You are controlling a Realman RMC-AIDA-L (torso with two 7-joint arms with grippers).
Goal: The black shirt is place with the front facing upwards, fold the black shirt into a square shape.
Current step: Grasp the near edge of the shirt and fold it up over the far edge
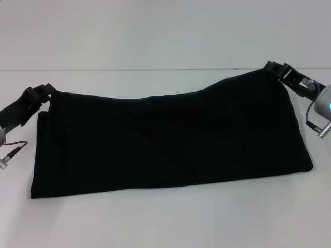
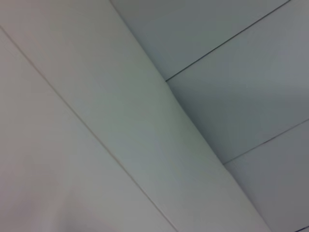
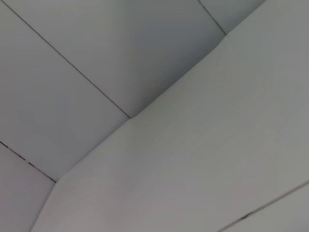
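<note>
The black shirt [image 1: 170,139] lies across the white table as a long folded band. No lettering or neck label shows. My left gripper [image 1: 50,97] is at the shirt's far left corner and is opening to let go of the cloth there. My right gripper [image 1: 275,71] is at the far right corner and is opening to let go of that corner, which is still raised. The shirt's far edge sags between the two grippers. The near edge rests on the table. Neither wrist view shows the shirt or any fingers.
The white table [image 1: 165,222] stretches in front of the shirt and behind it up to a seam [image 1: 155,69]. The left wrist view shows only pale panels with seams [image 2: 217,46], as does the right wrist view [image 3: 87,82].
</note>
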